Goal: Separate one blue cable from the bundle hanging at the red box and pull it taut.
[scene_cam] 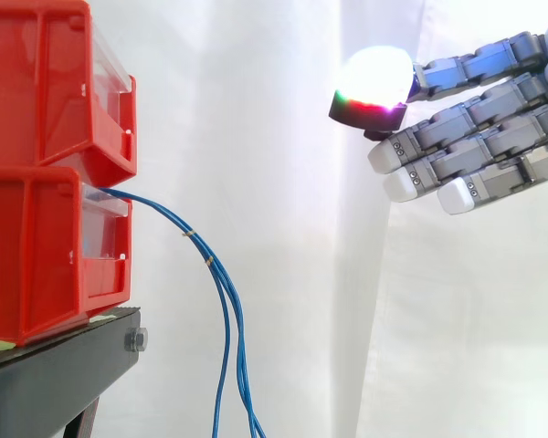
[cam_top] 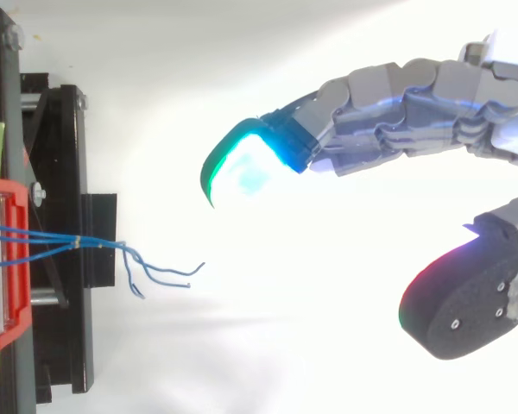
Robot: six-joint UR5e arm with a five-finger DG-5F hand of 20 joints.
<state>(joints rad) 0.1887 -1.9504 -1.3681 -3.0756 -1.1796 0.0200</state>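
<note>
- The hand is seen high on the right. Its fingers are stretched almost straight toward the bins, nothing is held, and the glowing fingertips are spread.
- Well apart from it, lower and to the left, the blue cable bundle is found. It comes out of the front of the lower red bin, arches outward and hangs down past the black stand.
- Two small pale bands are wrapped round the bundle close to the bin, and below them the strands run side by side with slight gaps.
- From above, the loose cable ends are seen fanned out, pointing toward the hand.
- The approach is judged to be the step in hand, with no strand singled out yet.
- The hand would best be brought down and in below the bands, where the strands part. One outer strand should be pinched between thumb and fingertip and the others left alone.
- The pull should be drawn steadily away from the bin, so the bin is not dragged.
- No writing or label can be read on the bins or the stand.
</note>
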